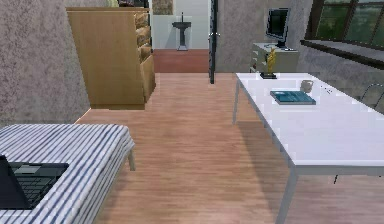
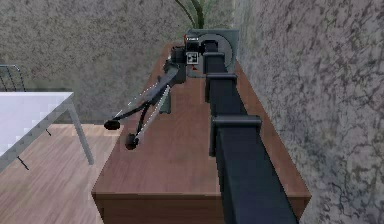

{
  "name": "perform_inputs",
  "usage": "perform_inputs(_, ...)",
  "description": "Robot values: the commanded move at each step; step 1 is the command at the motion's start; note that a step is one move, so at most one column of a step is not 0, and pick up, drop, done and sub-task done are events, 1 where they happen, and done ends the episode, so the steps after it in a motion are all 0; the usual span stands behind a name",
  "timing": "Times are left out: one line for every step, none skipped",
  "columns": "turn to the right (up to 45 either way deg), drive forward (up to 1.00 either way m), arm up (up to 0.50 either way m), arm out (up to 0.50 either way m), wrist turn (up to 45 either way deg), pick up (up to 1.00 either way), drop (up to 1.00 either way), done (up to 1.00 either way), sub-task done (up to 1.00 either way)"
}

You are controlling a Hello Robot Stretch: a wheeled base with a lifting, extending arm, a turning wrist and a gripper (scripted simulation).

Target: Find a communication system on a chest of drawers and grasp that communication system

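The dark two-fingered gripper (image 2: 122, 132) is seen above a brown flat wooden furniture top (image 2: 150, 175). Only bare wood and floor lie behind its fingertips (image 2: 112, 125), so nothing is held. The jaws stand apart. Where the communication system lies from the jaws cannot be told.
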Motion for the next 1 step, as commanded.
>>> perform_inputs(0.0, 0.0, 0.0, 0.0, 45.0, 0.0, 0.0, 0.0, 0.0)
